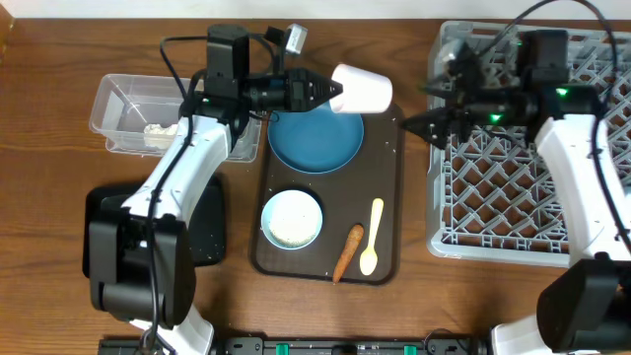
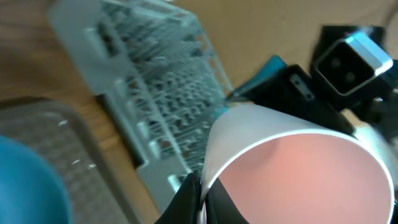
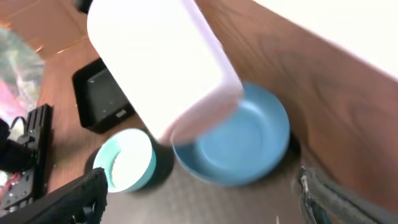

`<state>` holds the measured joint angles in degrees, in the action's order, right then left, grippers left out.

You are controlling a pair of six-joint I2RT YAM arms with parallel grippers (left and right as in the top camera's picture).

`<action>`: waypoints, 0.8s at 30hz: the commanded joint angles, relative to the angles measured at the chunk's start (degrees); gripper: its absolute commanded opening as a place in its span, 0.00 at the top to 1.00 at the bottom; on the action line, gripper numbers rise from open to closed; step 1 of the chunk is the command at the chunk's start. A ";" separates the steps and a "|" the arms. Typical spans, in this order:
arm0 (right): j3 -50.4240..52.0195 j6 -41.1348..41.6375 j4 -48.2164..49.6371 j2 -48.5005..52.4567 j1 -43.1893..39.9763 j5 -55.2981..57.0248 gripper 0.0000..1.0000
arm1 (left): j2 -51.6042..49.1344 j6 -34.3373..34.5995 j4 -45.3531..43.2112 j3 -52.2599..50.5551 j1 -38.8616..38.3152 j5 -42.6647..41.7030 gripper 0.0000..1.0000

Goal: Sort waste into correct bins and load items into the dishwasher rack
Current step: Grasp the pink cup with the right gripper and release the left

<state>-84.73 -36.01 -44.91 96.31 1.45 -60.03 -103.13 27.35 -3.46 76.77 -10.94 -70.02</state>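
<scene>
Hanging on its side above the far end of the brown tray (image 1: 387, 202), the white cup (image 1: 363, 89) is pinched at the rim by your left gripper (image 1: 333, 91), clear of every surface. Its mouth faces back toward the wrist and its base points toward the rack (image 1: 493, 192). From the left wrist, you look straight into the cup's pink inside, with one dark finger (image 2: 186, 200) against the rim and the rack blurred behind.

Your right gripper (image 1: 422, 106) hovers over the rack's left edge, just beside the cup but apart from it. Its fingers are spread wide and hold nothing. The right wrist view shows the cup between them close up.

Directly under the cup, the blue plate (image 1: 315, 143) lies flat on the brown tray. Nearer you on that tray sit a light-blue bowl (image 1: 264, 219) holding something white, a carrot (image 1: 347, 254) lying at a slant, and a cream spoon (image 1: 372, 239) just beside the carrot.

To the left, a clear tub (image 1: 118, 99) stands on the wooden table (image 1: 49, 108) with crumpled tissue (image 1: 161, 132) inside. Below it lies a black tray (image 1: 209, 232), partly covered by your left arm.
</scene>
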 commanded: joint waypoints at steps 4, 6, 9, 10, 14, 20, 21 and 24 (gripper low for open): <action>0.17 -3.76 5.38 0.42 3.98 -5.95 0.07 | 0.13 8.15 -8.02 0.33 0.11 -9.97 0.94; 0.17 -4.39 6.51 0.42 4.87 -6.88 0.07 | 0.13 8.76 -8.50 0.33 0.09 -9.97 0.94; 0.15 -4.37 8.87 0.42 5.84 -7.78 0.10 | 0.13 8.96 -8.41 0.33 0.09 -10.40 0.94; 0.15 -4.35 9.77 0.42 6.10 -7.76 0.12 | 0.13 9.01 -8.44 0.33 0.09 -10.38 0.94; 0.15 -4.35 12.39 0.42 6.71 -7.96 0.16 | 0.13 9.25 -8.44 0.33 0.09 -10.38 0.94; 0.15 -4.35 13.49 0.42 7.65 -7.96 0.28 | 0.13 9.44 -8.44 0.33 0.09 -10.38 0.94; 0.15 -4.35 13.49 0.42 7.63 -7.96 0.30 | 0.13 9.64 -8.44 0.33 0.09 -10.38 0.94; 0.15 -4.35 13.51 0.42 7.63 -7.96 0.34 | 0.13 9.86 -8.46 0.33 0.09 -10.38 0.94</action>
<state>-84.71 -40.03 -31.59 96.31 8.71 -66.65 -103.15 36.36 -11.66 76.75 -10.92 -79.15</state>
